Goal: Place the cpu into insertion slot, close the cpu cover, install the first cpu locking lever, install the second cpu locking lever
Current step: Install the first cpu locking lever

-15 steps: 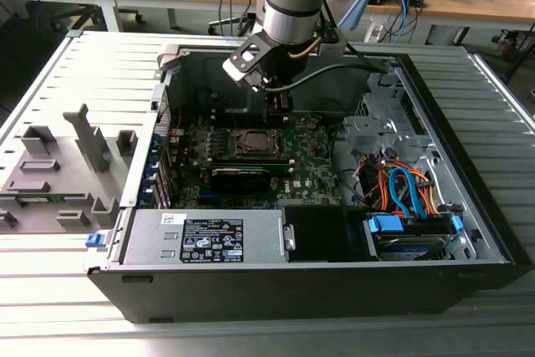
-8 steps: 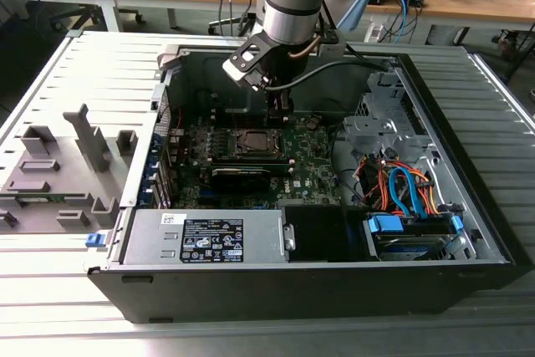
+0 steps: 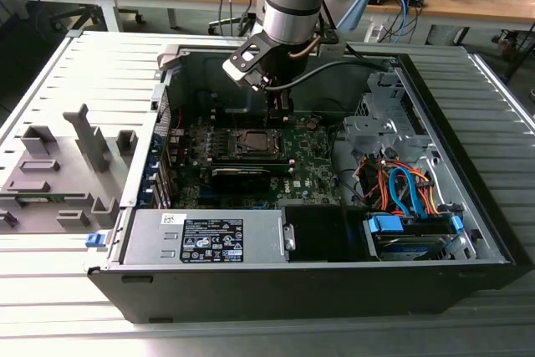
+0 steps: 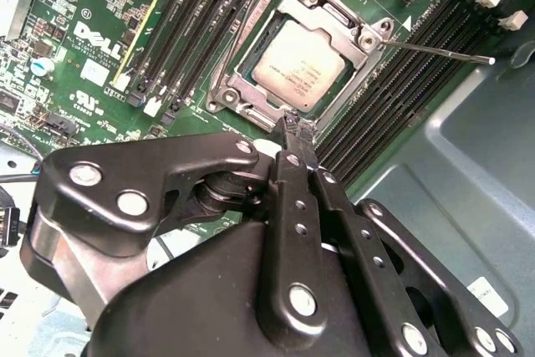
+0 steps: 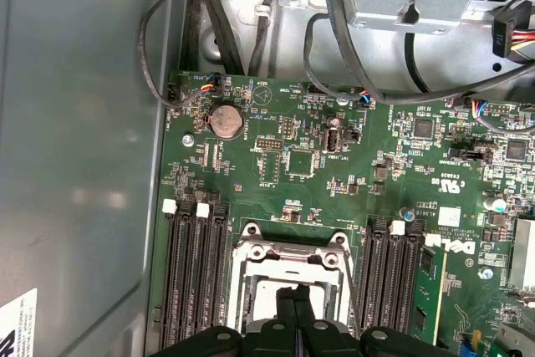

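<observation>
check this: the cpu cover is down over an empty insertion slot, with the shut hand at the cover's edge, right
Not empty: the second wrist view shows the cpu seated under the lowered cpu cover, its pale face showing through the window. The rest holds: the shut hand is at the cover's edge.

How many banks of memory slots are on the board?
2. One bank lies along one side of the socket, the other bank along the opposite side; the gripper covers their ends, and more may be hidden.
</observation>
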